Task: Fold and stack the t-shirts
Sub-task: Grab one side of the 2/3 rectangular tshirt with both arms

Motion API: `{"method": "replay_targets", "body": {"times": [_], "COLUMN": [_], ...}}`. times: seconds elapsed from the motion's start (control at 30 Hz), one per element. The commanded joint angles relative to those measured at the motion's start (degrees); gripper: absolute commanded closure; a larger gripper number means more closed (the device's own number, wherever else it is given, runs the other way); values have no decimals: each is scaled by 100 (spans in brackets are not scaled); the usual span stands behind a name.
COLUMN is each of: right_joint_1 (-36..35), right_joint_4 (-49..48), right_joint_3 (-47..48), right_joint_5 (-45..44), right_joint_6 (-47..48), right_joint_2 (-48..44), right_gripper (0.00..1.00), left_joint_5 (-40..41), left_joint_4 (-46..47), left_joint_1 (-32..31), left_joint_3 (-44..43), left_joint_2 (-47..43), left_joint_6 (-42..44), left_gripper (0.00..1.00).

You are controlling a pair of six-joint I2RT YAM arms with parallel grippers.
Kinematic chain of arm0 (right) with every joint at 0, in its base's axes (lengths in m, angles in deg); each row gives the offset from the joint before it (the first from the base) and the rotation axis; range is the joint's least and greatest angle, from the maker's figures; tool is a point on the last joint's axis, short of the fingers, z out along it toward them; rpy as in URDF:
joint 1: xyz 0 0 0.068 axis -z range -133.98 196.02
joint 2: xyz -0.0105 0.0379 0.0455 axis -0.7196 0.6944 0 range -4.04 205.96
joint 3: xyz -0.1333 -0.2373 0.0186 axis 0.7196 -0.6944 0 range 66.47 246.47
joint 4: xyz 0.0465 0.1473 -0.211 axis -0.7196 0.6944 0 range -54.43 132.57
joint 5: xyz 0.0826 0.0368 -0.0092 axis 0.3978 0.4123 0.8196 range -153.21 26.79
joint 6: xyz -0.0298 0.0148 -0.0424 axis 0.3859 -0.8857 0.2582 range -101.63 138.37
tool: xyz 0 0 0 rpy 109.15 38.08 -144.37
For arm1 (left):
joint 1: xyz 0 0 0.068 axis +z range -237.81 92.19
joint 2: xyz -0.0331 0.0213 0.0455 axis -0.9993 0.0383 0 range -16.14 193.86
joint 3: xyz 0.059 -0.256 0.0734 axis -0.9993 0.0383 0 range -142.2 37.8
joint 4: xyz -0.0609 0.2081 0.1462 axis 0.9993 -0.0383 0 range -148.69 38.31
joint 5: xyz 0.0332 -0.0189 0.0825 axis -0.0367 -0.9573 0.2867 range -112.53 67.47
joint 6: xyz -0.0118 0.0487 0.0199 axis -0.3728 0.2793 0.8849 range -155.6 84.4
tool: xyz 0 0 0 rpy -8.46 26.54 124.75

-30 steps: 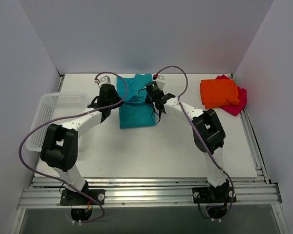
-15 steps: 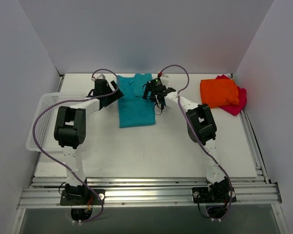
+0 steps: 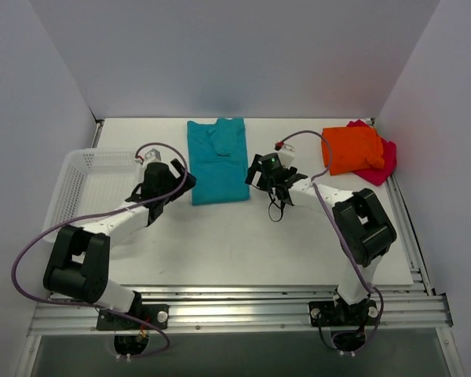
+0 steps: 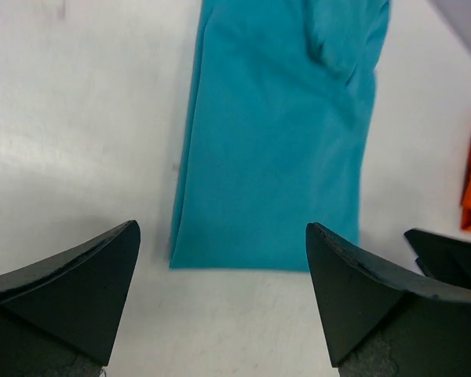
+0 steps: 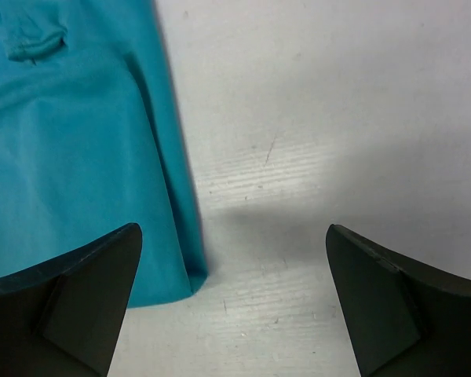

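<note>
From above, the teal shirt (image 3: 217,161) lay flat on the table (image 3: 243,243), folded into a long narrow strip with its collar at the far end. It sat between the two arms. The left fingers (image 3: 171,182) were just beside its left edge, near the hem corner, and the right fingers (image 3: 259,171) were just beside its right edge. Neither pair touched the cloth. Both pairs were spread wide and held nothing. A white mesh basket (image 3: 86,188) stood just left of the left fingers. Well to the right of the right fingers, toward the far right corner, the folded orange shirt (image 3: 352,149) rested on the pink shirt (image 3: 383,161) — the pink showed along the orange one's far edge and right side.

In the left wrist view, the two dark tips stood far apart at the bottom corners with bare table between them. The teal strip ran away ahead of the gap, and its hem lay just beyond the tips. A loose fold of cloth showed at its far end. A sliver of orange showed at the right edge, above the right tip.

In the right wrist view, the tips were again wide apart and empty. The teal shirt filled the left side ahead of the left tip — its hem corner sat just beyond that tip. Bare white table lay ahead of the gap and the right tip.
</note>
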Motion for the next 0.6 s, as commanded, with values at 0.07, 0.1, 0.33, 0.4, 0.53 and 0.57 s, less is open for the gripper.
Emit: {"method": "replay_targets", "body": {"times": [0.07,0.1,0.33,0.4,0.53,0.57], "right_joint_1": [-225,-270,-516,-516,-499,-499], "right_joint_4": [-950,-986,-1127,-1153,-1118,-1127], "right_joint_3": [-810,-845,-556,-503,-432,-441], "right_joint_5": [237,264,431,492,492,492], "right_joint_6": [-330,-338,-312,-295,-260,-259], "right_joint_2": [-238,-203,420,569,702,711], "right_gripper": [2,2,4,5,9,9], "left_joint_5": [351,395,562,554,422,378], "left_joint_4": [750,847,1384,1420,1507,1542], "left_joint_1": [-493,-545,-634,-634,-625,-625], "left_joint_3": [1169,1275,1610,1575,1399,1338], "left_joint_2": [-206,-215,30,127,487,558], "left_joint_6": [-785,-829,-1102,-1119,-1102,-1084], "left_gripper": [4,4,4,4,4,4]}}
